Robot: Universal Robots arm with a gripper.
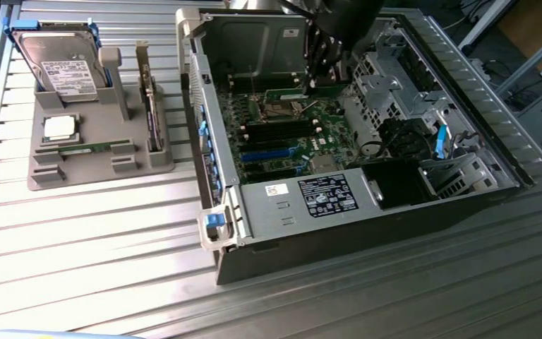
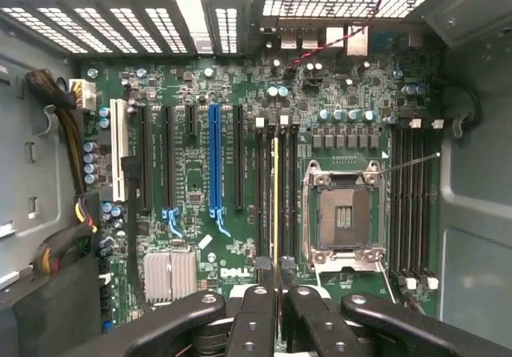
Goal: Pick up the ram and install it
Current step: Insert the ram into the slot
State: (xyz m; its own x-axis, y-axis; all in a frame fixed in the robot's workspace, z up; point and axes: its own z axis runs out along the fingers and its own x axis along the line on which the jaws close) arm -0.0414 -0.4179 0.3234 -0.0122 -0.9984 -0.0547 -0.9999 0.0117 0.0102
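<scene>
Jaws pinch the ram (image 2: 276,213) edge-on as the gripper (image 2: 276,297) holds it inside the open case (image 1: 217,176), above the motherboard (image 2: 192,173). The stick runs lengthwise along the black slots (image 2: 262,189) beside the empty socket (image 2: 344,213), apparently to line its edge up with one. It does not look seated yet.

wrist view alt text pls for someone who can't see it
The gripper holds the ram edge-on above a green motherboard inside an open computer case, lined up with the black memory slots beside the empty processor socket.
</scene>
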